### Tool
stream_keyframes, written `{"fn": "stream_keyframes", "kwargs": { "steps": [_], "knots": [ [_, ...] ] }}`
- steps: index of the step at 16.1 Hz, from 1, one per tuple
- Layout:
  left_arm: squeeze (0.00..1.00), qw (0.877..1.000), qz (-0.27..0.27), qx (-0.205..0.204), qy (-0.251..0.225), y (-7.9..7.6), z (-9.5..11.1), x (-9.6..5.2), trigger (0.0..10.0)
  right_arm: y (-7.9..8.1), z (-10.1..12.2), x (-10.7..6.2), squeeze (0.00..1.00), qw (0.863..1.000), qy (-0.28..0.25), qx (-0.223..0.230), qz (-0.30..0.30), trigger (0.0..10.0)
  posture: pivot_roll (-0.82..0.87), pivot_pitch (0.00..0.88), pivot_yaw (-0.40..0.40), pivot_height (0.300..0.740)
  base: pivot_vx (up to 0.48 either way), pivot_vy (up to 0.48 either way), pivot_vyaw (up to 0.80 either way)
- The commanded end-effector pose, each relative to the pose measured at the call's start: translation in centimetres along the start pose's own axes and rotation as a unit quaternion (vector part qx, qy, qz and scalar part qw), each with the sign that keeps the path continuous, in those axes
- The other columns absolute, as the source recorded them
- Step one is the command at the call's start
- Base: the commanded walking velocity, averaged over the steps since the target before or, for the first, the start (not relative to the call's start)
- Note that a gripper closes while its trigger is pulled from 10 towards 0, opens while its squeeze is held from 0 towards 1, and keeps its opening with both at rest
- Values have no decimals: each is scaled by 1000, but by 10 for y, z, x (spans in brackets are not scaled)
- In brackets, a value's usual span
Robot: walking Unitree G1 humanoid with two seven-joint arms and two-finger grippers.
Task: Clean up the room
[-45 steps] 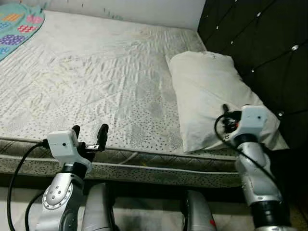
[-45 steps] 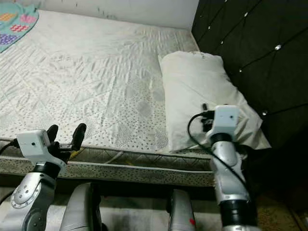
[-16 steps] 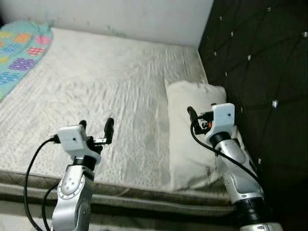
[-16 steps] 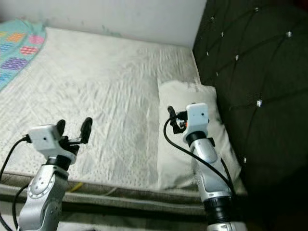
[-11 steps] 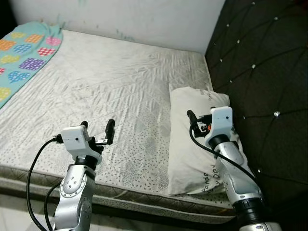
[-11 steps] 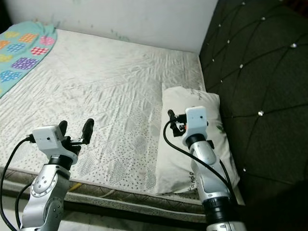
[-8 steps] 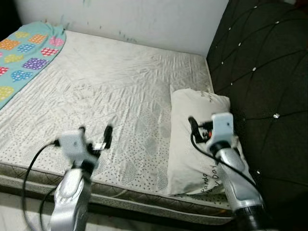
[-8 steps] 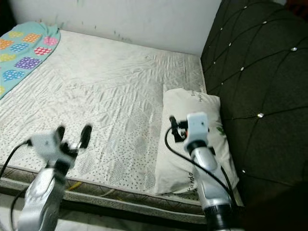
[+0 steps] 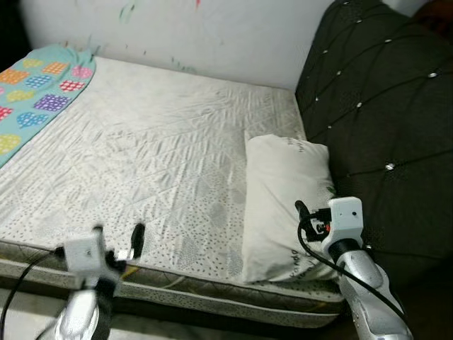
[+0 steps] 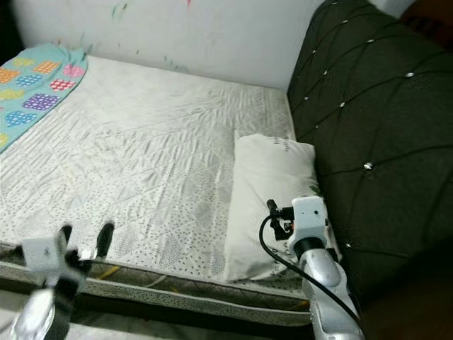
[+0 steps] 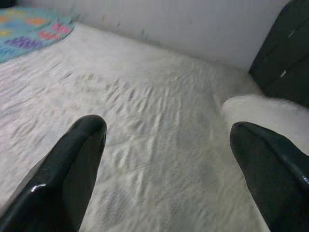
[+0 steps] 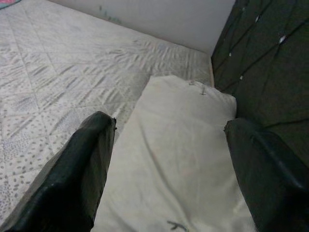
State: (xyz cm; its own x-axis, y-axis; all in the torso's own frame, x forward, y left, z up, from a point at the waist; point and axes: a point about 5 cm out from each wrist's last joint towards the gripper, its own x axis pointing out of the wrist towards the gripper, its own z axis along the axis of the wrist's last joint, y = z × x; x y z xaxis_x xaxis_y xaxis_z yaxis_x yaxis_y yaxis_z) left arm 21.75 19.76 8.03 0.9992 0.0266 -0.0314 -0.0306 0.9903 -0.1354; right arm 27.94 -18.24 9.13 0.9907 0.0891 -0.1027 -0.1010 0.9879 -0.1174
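A white pillow (image 9: 285, 191) lies on the right side of the bare quilted mattress (image 9: 148, 156), against the dark tufted headboard (image 9: 375, 106). My right gripper (image 9: 304, 216) hovers over the pillow's near end and is open; in the right wrist view its fingers (image 12: 91, 159) stand wide apart with the pillow (image 12: 178, 145) between and beyond them. My left gripper (image 9: 117, 237) is open and holds nothing. It hangs by the mattress's front edge, blurred, facing across the mattress (image 11: 159, 145).
A teal blanket (image 9: 32, 92) with coloured patches lies at the far left of the bed. A white wall (image 9: 184, 32) runs behind the bed. The mattress's front edge (image 9: 191, 287) is just before me, with pale floor below it.
The camera has drawn back and more of the bed now shows. Both arms sit lower in the picture, the left gripper down by the mattress's front edge. Both grippers stay open.
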Motion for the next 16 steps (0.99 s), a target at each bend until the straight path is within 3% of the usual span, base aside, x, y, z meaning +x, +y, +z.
{"fn": "stream_keyframes", "kwargs": {
  "steps": [1,2,4,9,11,14,16],
  "knots": [
    [0,1000,-3,-3,-10,-8,3,5,10000,-6,10,7,0,1000,-10,-6,2,10000,-40,0,-144,740,0,0,0],
    [0,1000,-3,-5,-11,-8,3,5,10000,-6,11,7,0,1000,-10,-5,4,10000,-40,0,-144,740,0,0,0],
    [0,999,23,-30,-35,-16,7,8,10000,-2,21,17,0,999,-10,-26,39,10000,-35,0,-244,740,0,0,0],
    [0,998,37,-41,-40,-20,6,6,10000,0,28,27,0,997,-13,-40,59,10000,-33,0,-253,740,0,0,0],
    [0,998,25,-35,-38,-20,6,9,10000,-1,26,26,0,998,-15,-31,43,10000,-48,0,-202,740,0,0,0],
    [0,998,-46,-18,-31,-28,16,35,10000,-2,21,17,0,999,-31,-4,-19,10000,-109,0,-50,740,0,0,0],
    [0,997,-63,-14,-30,-32,18,42,10000,-3,21,16,0,999,-35,1,-34,10000,-128,0,-2,740,0,0,0]
  ]
}}
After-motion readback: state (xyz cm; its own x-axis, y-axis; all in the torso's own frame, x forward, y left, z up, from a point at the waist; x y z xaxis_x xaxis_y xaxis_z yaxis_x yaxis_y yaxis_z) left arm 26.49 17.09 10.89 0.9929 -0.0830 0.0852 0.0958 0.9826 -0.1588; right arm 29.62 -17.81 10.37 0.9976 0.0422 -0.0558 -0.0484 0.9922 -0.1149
